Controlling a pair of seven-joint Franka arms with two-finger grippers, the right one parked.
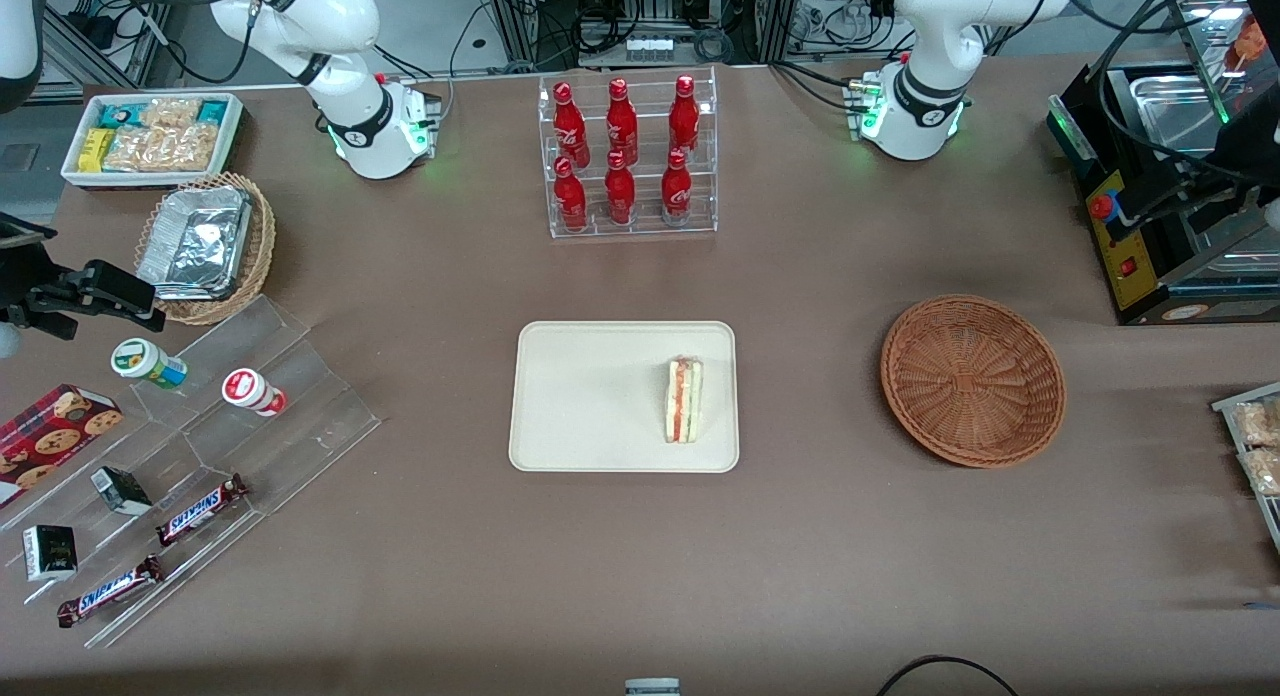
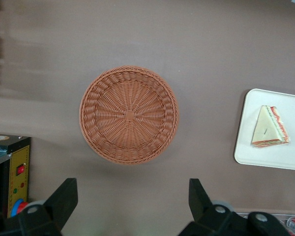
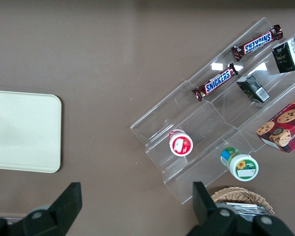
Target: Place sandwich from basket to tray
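Sandwich on the tray, basket bare

The sandwich (image 1: 684, 399) lies on the tray (image 1: 580, 396); the tool (image 2: 130, 201) hangs spread above the bench, over the basket (image 2: 129, 114), holding nothing

The sandwich (image 1: 684, 399) is lying on the tray (image 1: 580, 396), the basket (image 1: 972, 379) sitting well apart, gripper in view

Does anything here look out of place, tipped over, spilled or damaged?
Nothing stands out. The sandwich lies intact on the tray, near the edge toward the basket, which holds nothing. The gripper hangs open above the table beside the basket, jaws wide apart, holding nothing.
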